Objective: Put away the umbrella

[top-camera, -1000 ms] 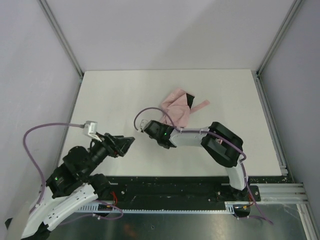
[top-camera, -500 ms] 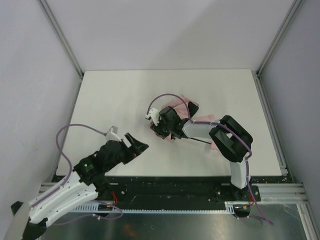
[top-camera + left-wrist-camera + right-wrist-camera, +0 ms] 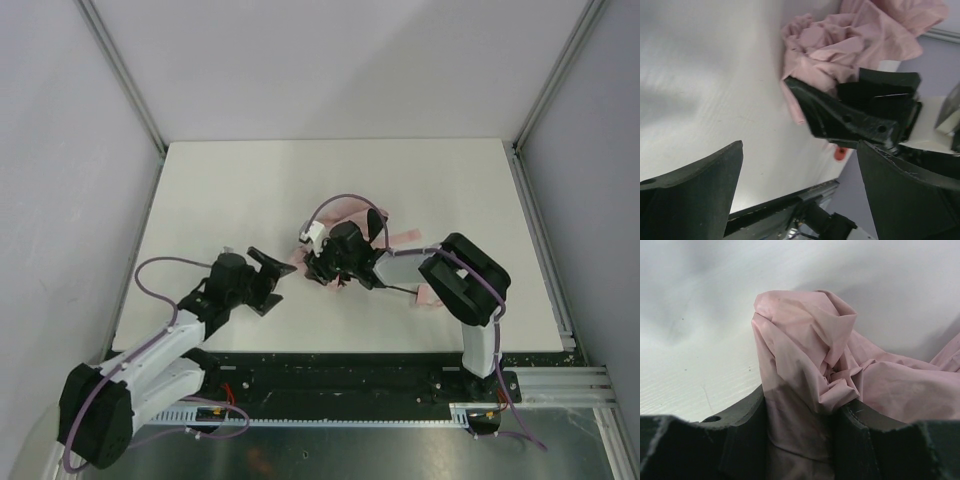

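Observation:
The umbrella point(image 3: 404, 238) is a crumpled bundle of pale pink fabric lying mid-table, mostly under my right arm. My right gripper point(image 3: 318, 268) is shut on a fold of that fabric at the bundle's left end. In the right wrist view the cloth point(image 3: 805, 350) fills the gap between both fingers point(image 3: 747, 410). My left gripper point(image 3: 272, 280) hovers just left of it, open and holding nothing. The left wrist view shows the pink fabric point(image 3: 855, 40) and the right gripper point(image 3: 855, 117) ahead of my wide-spread fingers point(image 3: 695, 195). Part of the thin dark shaft shows to the right of my right gripper.
The white table point(image 3: 220, 190) is enclosed by grey walls with metal corner posts point(image 3: 120, 75). A black rail point(image 3: 350, 365) runs along the near edge by the arm bases. Purple cables point(image 3: 150, 275) loop over both arms.
My left arm has swung forward and right, closing on the right gripper, and its jaws have opened wider. The right wrist has turned and shifted slightly right, dragging the fabric with it.

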